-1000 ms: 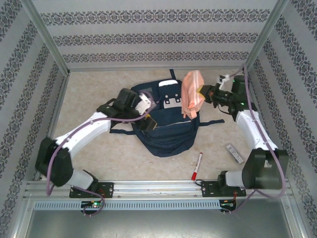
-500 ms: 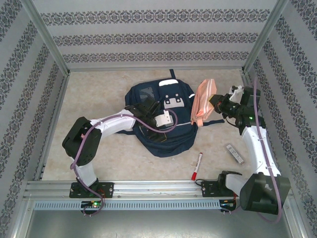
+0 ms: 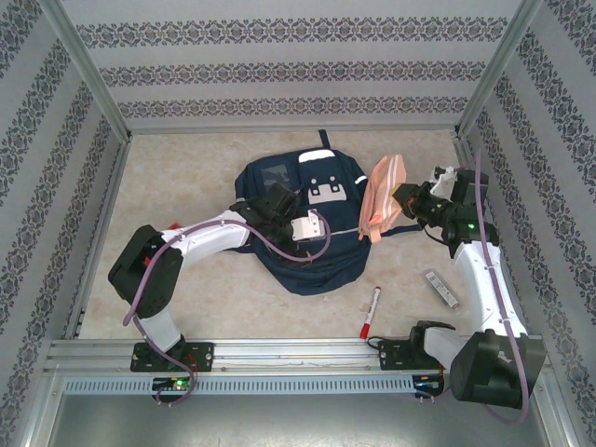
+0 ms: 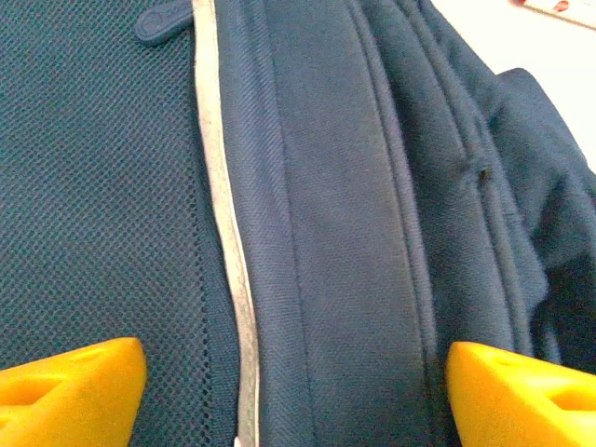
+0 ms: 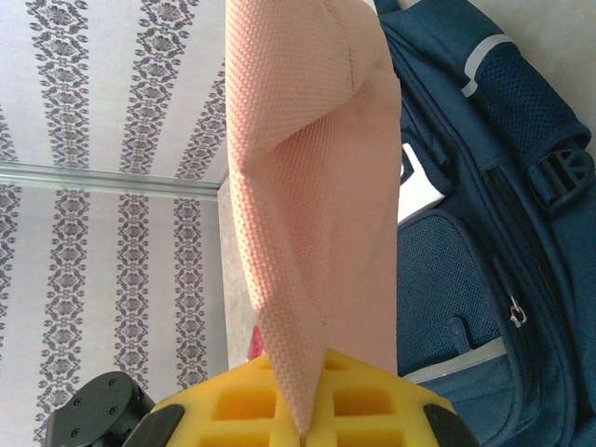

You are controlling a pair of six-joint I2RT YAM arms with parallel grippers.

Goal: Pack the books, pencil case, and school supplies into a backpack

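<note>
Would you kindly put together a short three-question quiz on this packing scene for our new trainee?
1. True or false: the right claw is shut on the pencil case.
2. Is the left claw, over the backpack, open or shut?
3. The marker lies: A) inside the backpack, B) on the table beside the backpack, C) in the left claw.
Key: 1 true; 2 open; 3 B.

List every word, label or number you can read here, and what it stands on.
Nothing can be read.
The white patch on the backpack: dark marks, too small to read.
The marker pen: any print is too small.
The grey strip right of the marker pen: markings blurred.
</note>
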